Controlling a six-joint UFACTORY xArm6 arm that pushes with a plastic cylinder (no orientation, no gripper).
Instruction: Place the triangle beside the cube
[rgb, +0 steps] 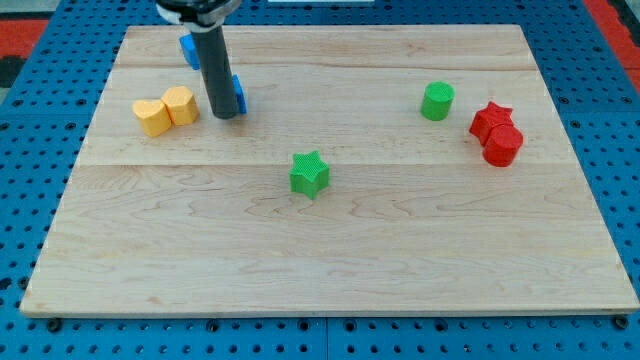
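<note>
Two blue blocks are being partly hidden by the rod: one (189, 48) at the board's top left, one (239, 94) just right of my tip (226, 115). Shapes cannot be told, so triangle and cube are being guessed. No claw is fitted; nothing is being clamped. Blocks are judged light, rigid, slidey; flat-side pushing is being advised.
</note>
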